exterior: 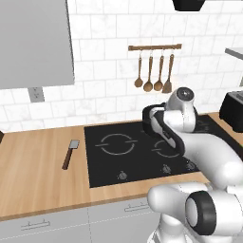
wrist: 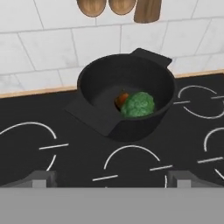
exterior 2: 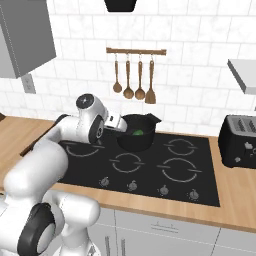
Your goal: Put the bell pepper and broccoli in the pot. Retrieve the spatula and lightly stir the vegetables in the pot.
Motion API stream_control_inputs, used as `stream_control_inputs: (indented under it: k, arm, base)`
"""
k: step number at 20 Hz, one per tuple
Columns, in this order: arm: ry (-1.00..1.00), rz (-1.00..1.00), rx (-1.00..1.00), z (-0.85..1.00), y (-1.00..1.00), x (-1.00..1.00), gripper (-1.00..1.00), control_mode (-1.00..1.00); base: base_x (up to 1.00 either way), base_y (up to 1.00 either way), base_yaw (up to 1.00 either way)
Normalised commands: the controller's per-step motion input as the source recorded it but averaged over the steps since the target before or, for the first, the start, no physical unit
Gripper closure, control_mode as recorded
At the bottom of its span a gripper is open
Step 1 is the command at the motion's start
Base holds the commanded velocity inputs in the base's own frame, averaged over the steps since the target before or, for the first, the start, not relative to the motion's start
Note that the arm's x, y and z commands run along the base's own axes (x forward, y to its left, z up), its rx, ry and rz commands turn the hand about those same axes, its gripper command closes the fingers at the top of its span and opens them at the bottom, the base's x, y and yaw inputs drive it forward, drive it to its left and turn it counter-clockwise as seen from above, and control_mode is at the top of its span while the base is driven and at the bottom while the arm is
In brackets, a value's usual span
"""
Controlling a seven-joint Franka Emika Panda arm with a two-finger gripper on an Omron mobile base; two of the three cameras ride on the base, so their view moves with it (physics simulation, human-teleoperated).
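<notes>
The black pot (wrist: 131,127) stands at the back of the cooktop, near the tiled wall. Inside it lie the green broccoli (wrist: 138,104) and, touching its left side, the red-orange bell pepper (wrist: 122,98). My gripper (wrist: 111,181) hovers in front of the pot, a little above the cooktop, open with nothing between its fingertips (wrist: 41,179). In the right base view the pot (exterior 2: 135,142) shows a bit of green broccoli (exterior 2: 137,132), with my hand just left of it. The spatula (exterior: 70,154) lies flat on the wooden counter left of the cooktop, grey blade toward the wall.
The black cooktop (exterior 2: 150,167) has knobs along its front edge. Wooden spoons and a turner (exterior 2: 134,75) hang on a rail above the pot. A black toaster (exterior 2: 239,141) stands on the counter at right. A grey wall cabinet (exterior: 35,42) hangs at upper left.
</notes>
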Motion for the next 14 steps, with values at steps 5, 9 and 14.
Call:
stream_control_inputs:
  k: [5,9,14]
  arm:
    - [0.03,0.00,0.16,0.13,0.18,-0.39,-1.00,-1.00]
    - [0.02,0.00,-0.02,0.01,0.42,-0.01,-1.00,-1.00]
    - [0.01,0.00,-0.09,0.00,0.56,0.00,-1.00,-1.00]
  base:
    - [0.00,0.00,0.00]
    - [0.00,0.00,0.00]
    - [0.00,0.00,0.00]
